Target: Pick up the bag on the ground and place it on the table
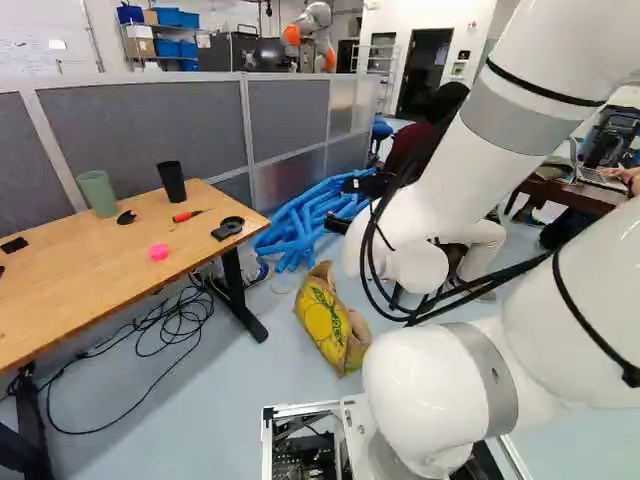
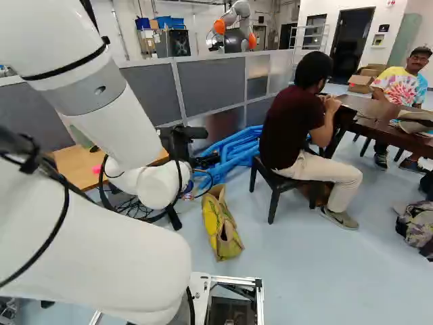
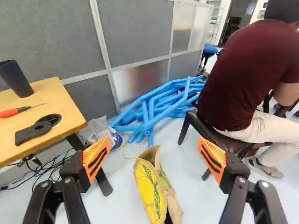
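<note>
Tool (image 2: 208,147) released, fingers (image 3: 96,156) wide apart, bag (image 3: 159,186) on floor (image 3: 121,196), green lettering (image 3: 152,187) on yellow side.

Arm, white (image 1: 450,190), one: bent, with its forearm slanted down toward the far side; black cables (image 1: 372,260) looped beside the wrist (image 1: 415,266). Gripper, black (image 2: 195,147), one: carried at the arm's far end, pointed ahead and somewhat downward. Fingers, two: set wide apart, left and right, orange pads (image 3: 96,157) turned inward.

Yellow and tan bag (image 3: 149,189), light-brown table (image 1: 90,260), blue tubes (image 3: 135,127), green cup (image 1: 98,193), black cup (image 1: 171,182)
</note>
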Tool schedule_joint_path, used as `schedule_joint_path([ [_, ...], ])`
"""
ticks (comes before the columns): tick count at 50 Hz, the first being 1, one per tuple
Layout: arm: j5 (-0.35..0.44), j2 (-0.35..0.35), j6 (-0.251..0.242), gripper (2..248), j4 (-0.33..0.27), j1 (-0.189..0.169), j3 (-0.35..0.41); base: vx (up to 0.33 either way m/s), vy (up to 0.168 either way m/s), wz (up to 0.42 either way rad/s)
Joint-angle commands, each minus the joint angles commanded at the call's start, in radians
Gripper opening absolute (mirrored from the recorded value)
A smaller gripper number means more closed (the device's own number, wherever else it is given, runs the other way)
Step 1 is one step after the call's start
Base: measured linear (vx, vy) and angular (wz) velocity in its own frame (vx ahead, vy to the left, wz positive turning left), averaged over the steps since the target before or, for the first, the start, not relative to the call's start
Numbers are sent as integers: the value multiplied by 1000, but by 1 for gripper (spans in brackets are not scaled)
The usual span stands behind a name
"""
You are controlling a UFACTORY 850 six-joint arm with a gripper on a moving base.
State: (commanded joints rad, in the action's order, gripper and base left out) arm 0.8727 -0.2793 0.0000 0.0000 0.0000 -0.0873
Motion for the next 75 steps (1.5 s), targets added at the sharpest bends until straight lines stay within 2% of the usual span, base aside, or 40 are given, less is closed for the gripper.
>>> schedule_joint_path([
  [52,0,0,0,247,0,0,0,108,-2,-10],
  [67,0,21,0,247,0,-1,-18,13,0,-3],
  [75,-15,55,0,247,0,-5,-47,0,0,0],
])
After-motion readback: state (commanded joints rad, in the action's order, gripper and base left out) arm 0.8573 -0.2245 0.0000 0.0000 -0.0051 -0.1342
